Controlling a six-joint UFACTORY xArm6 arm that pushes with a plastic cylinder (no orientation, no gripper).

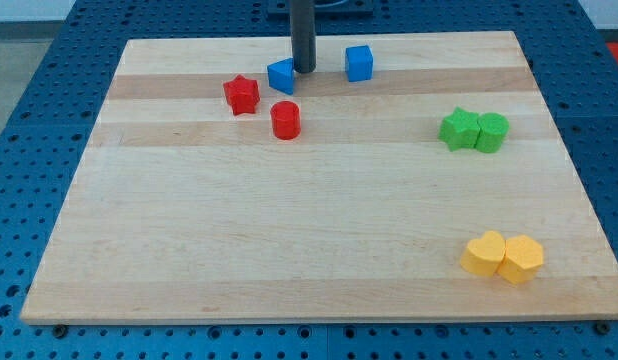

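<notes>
My tip (304,70) rests on the board near the view's top, touching or just off the right side of a blue block (281,76) of unclear shape. A blue cube (359,63) sits a short way to the tip's right. Below and left of the tip are a red star (241,95) and a red cylinder (285,120), close together but apart.
The wooden board (289,230) lies on a blue perforated table. At the view's right a green star (458,129) touches a green cylinder (492,132). At the lower right two yellow blocks (484,253) (521,260) sit pressed together.
</notes>
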